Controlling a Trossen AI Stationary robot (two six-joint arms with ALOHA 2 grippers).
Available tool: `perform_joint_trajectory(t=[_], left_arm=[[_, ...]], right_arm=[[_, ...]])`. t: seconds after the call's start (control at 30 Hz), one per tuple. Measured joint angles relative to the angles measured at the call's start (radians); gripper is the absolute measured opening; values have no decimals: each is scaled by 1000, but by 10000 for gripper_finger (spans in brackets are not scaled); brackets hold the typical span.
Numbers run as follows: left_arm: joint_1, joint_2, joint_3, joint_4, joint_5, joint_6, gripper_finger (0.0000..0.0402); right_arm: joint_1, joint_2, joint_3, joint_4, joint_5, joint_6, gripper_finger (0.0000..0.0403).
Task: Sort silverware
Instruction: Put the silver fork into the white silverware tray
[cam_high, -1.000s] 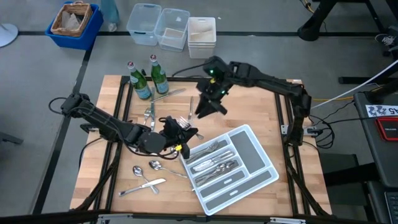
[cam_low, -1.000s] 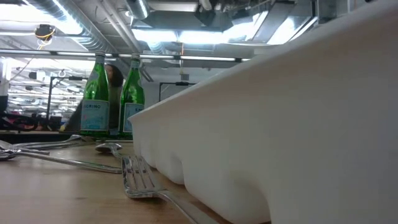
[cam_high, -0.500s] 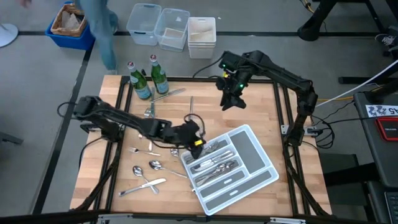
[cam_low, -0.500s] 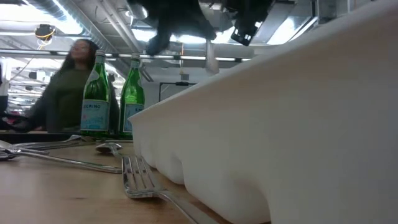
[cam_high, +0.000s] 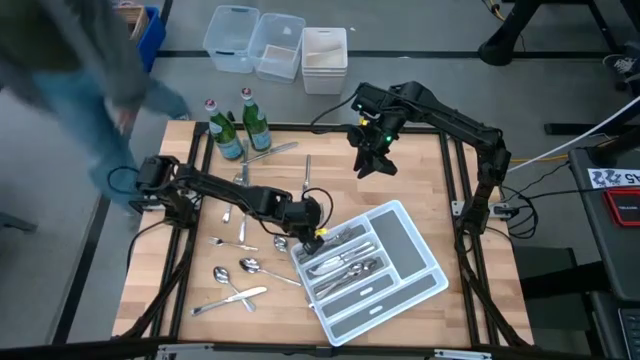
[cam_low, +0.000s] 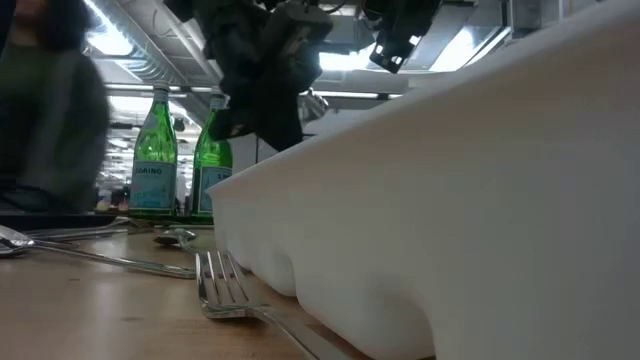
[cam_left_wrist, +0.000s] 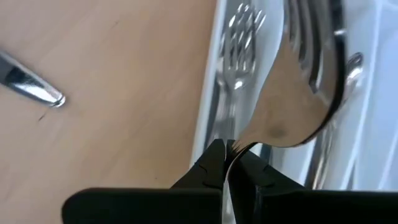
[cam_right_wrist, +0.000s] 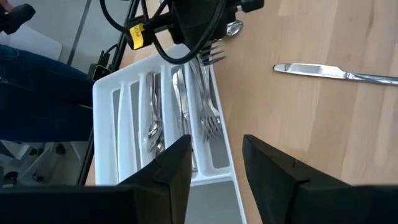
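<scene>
The left gripper (cam_high: 316, 231) grasps a fork (cam_left_wrist: 298, 93) over the white tray's (cam_high: 420, 262) left end; the right gripper (cam_high: 372, 165) hangs released, far behind.

"…ERINO" on green bottle (cam_low: 153, 152) label

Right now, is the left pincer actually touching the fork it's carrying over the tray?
Touching. The left wrist view shows the left pincer shut on the fork handle, with the fork's head hanging over the white tray.

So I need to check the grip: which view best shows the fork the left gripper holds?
The left wrist view: the fork fills it, pinched in the left gripper. The right wrist view shows only tines; the low view shows just part of it, and the high view hides it.
</scene>
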Motion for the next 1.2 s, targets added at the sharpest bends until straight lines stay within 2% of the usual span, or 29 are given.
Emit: perform_joint_trajectory(t=[0.37, 0.53, 0.73, 1.07, 1.2], left_arm=[[-33, 106, 4, 24, -4, -3, 0], [-36, 149, 4, 98, -9, 1, 0], [-39, 177, 1, 193, 2, 119, 3], [-30, 181, 0, 185, 1, 96, 84], [-7, 176, 20, 174, 71, 41, 100]], right_arm=[[0, 0, 0, 10, 0, 0, 147], [0, 1, 0, 11, 0, 0, 147], [0, 1, -1, 16, 0, 1, 147], [0, 1, -1, 14, -1, 3, 147], [1, 2, -1, 10, -26, 3, 147]])
